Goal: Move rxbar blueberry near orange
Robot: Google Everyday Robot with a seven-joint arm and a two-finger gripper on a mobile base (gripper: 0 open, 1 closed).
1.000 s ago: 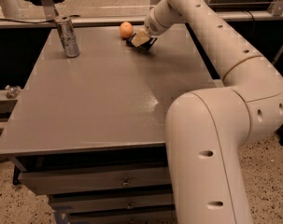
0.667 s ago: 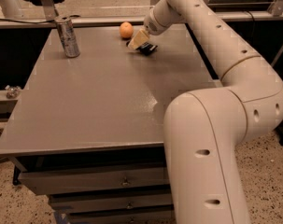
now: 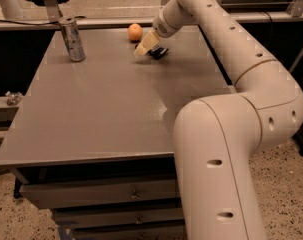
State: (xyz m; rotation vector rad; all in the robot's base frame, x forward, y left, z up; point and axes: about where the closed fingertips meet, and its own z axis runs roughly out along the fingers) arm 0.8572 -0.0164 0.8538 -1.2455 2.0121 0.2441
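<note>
The orange (image 3: 135,32) sits near the far edge of the grey table (image 3: 106,109). My gripper (image 3: 150,46) is low over the table just to the right of and in front of the orange, about a hand's width from it. A small dark piece, the rxbar blueberry (image 3: 159,52), sticks out from under the gripper's pale fingers (image 3: 144,47) at table level. The gripper is open. Most of the bar is hidden by the gripper.
A silver can (image 3: 72,39) stands upright at the far left of the table. My large white arm (image 3: 241,114) reaches in from the right front and covers the table's right edge. Drawers (image 3: 116,194) sit under the table front.
The gripper has risen slightly. The orange and the can have not moved.
</note>
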